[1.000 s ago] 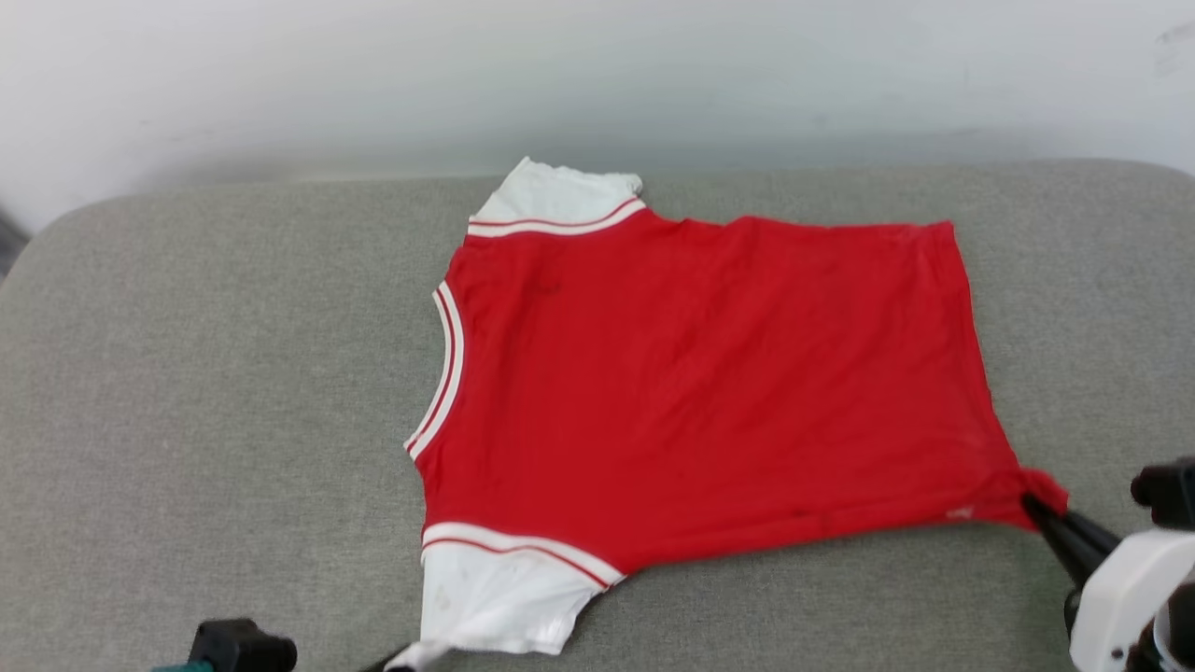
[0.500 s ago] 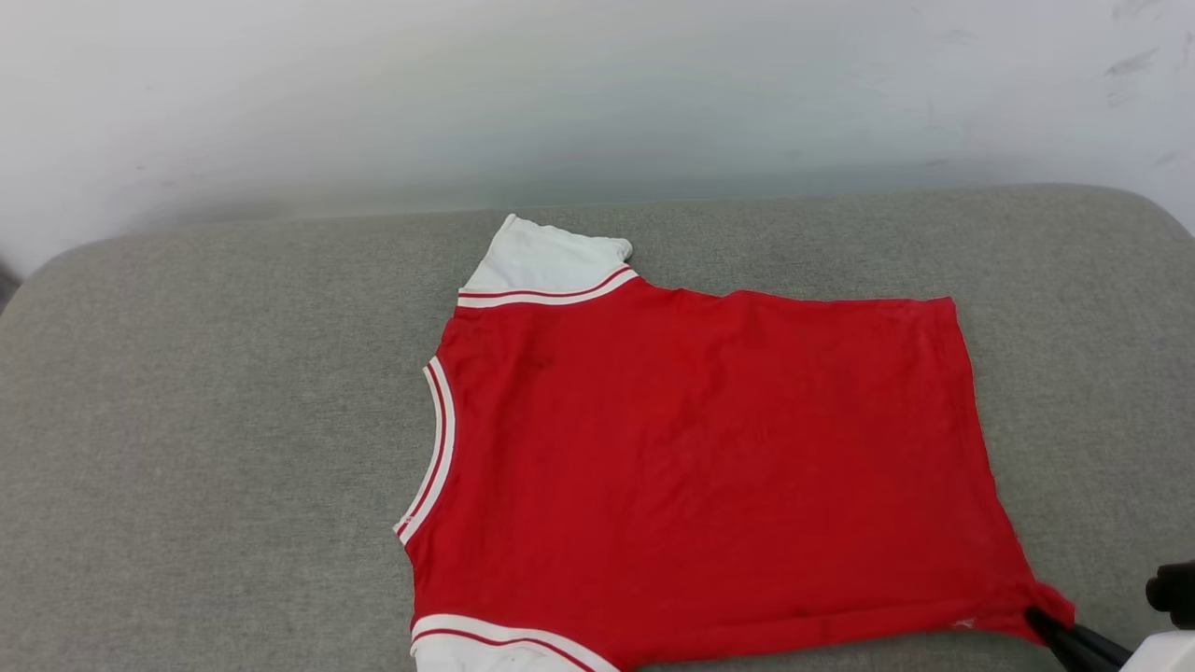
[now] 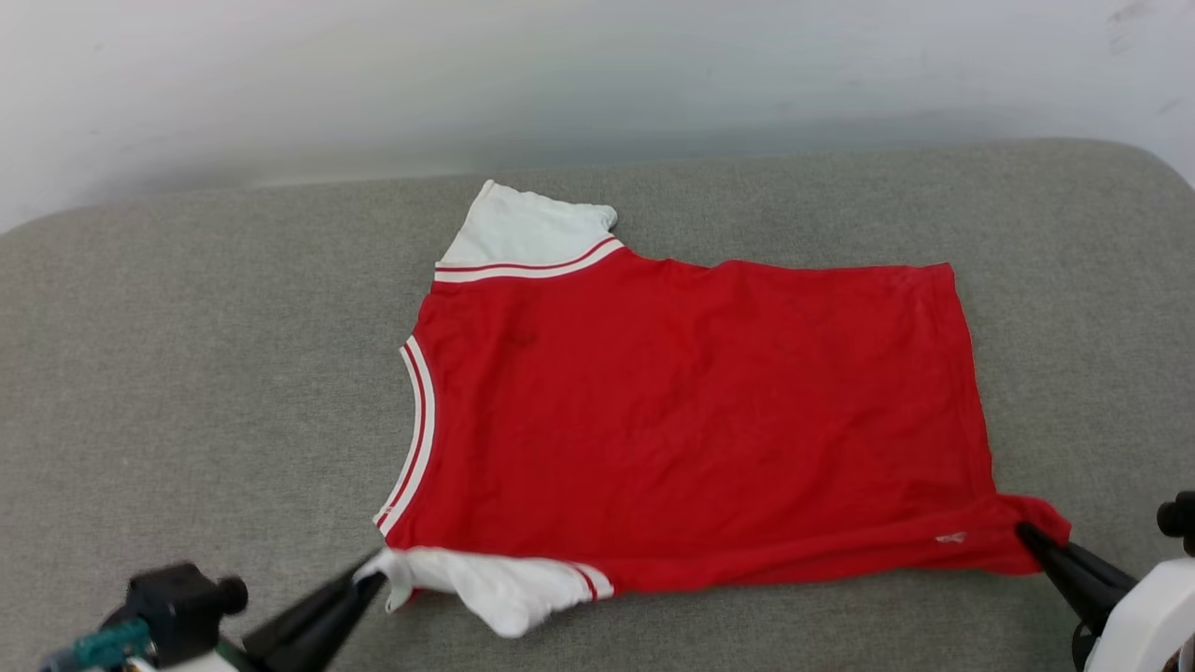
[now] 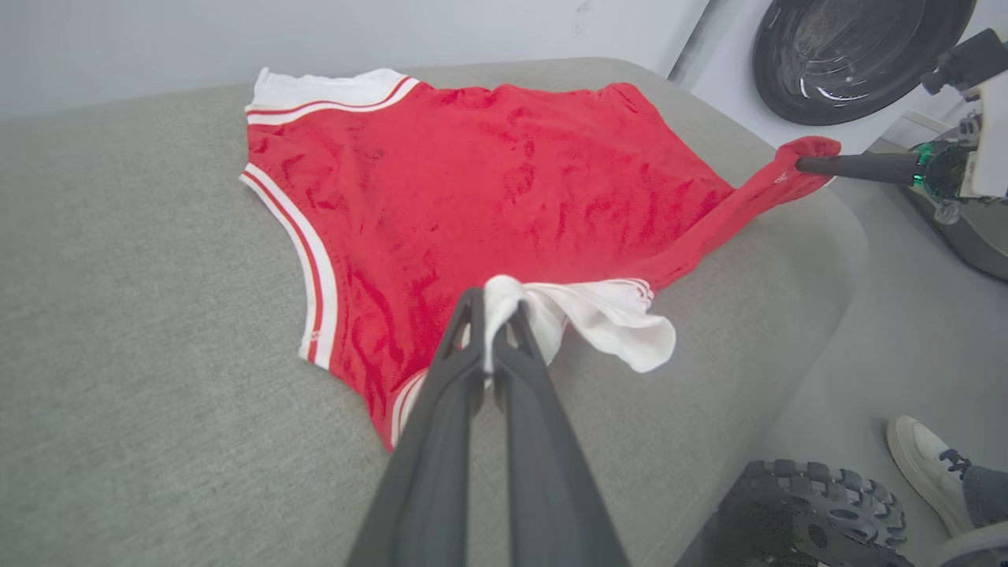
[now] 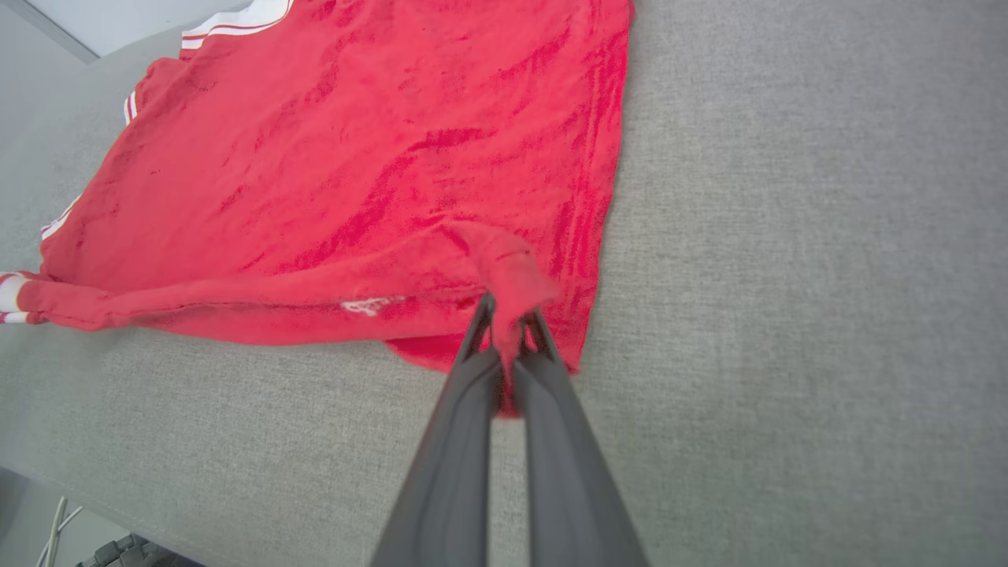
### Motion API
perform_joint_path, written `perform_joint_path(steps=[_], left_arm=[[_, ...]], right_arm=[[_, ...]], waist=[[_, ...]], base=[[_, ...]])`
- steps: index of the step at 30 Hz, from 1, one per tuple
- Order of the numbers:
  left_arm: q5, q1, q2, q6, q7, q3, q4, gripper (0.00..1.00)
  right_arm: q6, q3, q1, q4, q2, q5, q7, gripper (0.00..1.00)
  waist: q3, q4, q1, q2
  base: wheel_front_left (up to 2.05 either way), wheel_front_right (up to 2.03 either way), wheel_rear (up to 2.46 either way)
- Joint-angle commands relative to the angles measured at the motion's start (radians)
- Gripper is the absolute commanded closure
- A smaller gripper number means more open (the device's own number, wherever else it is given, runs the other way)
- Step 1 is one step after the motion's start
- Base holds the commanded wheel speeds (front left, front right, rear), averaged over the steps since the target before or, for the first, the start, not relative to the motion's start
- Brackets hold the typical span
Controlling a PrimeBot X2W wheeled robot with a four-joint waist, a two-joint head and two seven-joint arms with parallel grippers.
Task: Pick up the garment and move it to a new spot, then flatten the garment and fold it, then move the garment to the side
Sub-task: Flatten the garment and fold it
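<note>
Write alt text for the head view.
A red jersey T-shirt with white, stripe-trimmed short sleeves lies spread on a grey fabric-covered surface. The dark-fingered left gripper is shut on its near white sleeve, and the right gripper on its near hem corner.

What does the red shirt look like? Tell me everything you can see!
The red shirt looks like soft jersey cloth, with white short sleeves and red-and-white striped trim. It lies spread mostly flat on the grey padded surface, plain red side up, neck toward the left. The left hand pinches the near white sleeve, and the right hand pinches a bottom corner.
</note>
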Motion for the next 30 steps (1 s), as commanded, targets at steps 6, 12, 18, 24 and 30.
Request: perform_joint_path(steps=[6, 12, 18, 24, 30], left_arm=[[0.012, -0.123, -0.035, -0.016, -0.005, 0.05, 0.076, 1.0], [0.02, -0.216, -0.059, -0.037, 0.032, 0.041, 0.148, 1.0], [0.021, -0.315, -0.095, -0.055, 0.081, 0.015, 0.243, 1.0], [0.04, -0.388, -0.125, -0.064, 0.1, -0.018, 0.345, 1.0], [0.036, -0.427, -0.177, -0.068, 0.116, -0.053, 0.448, 0.81]], right_arm=[[-0.001, -0.001, -0.088, 0.018, 0.014, -0.035, 0.021, 1.0], [-0.001, 0.015, -0.167, 0.066, 0.031, -0.073, 0.047, 1.0], [-0.001, 0.057, -0.264, 0.134, 0.045, -0.13, 0.045, 1.0], [-0.001, 0.094, -0.334, 0.204, 0.052, -0.163, 0.038, 1.0], [-0.001, 0.108, -0.373, 0.271, 0.053, -0.192, 0.018, 1.0]], waist=[[0.068, -0.007, -0.0001, 0.0], [0.119, -0.016, -0.0001, 0.0], [0.174, -0.02, -0.0001, 0.0], [0.205, -0.017, -0.0001, 0.0], [0.208, -0.011, -0.0001, 0.0]], base=[[0.0, 0.0, 0.0], [0.0, 0.0, 0.0], [0.0, 0.0, 0.0], [0.0, 0.0, 0.0], [0.0, 0.0, 0.0]])
